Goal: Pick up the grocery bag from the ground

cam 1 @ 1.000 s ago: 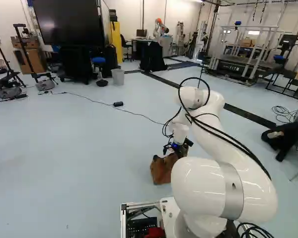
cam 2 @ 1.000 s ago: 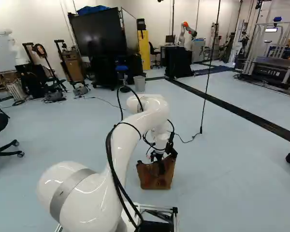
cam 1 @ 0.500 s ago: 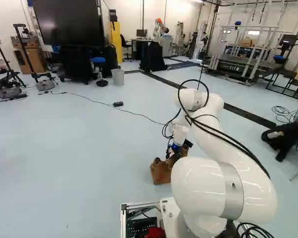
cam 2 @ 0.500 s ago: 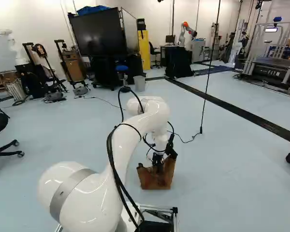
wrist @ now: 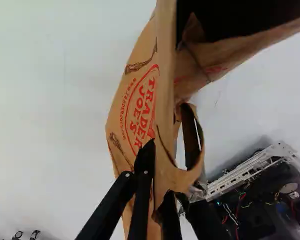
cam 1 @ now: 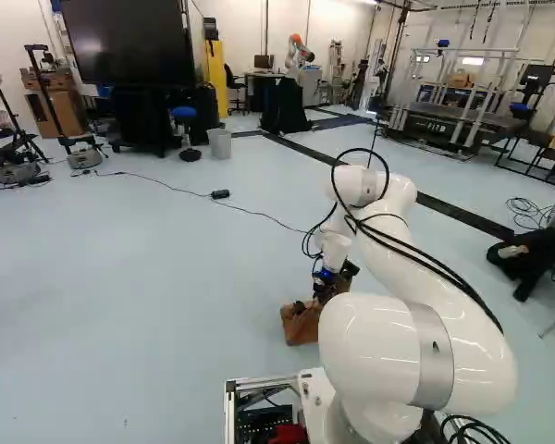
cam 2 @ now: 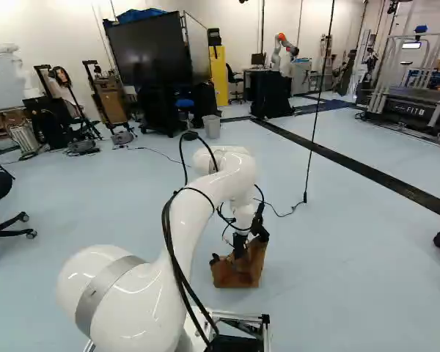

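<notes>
The bag (wrist: 140, 95) is on the floor (cam 1: 148, 277), just ahead of the base (cam 1: 259, 381), in front of the arm (cam 1: 416, 347). It is brown paper and looks set down on its bottom, so its mouth can point up for the gripper (wrist: 158, 172) to reach. The top is bent and droops on one side, so the mouth is not neat. In the right base view, the long way of the bag goes mostly side to side, across the way ahead of the base. In the wrist view, its top edge runs from the gripper out ahead.

A paper loop (wrist: 185, 178) sticks out beside the gripper. It looks like a handle, but the hold is on the bag's wall.

The two black fingers look pinched together on that wall, one on each side, with thin paper between them. The gripper comes from above, likely so it can lift the bag straight up. The arm bends out and down to get it there.

The grab seems made and the lift is the part left. A slow pull up would be best, as thin paper could rip or slip out.
</notes>
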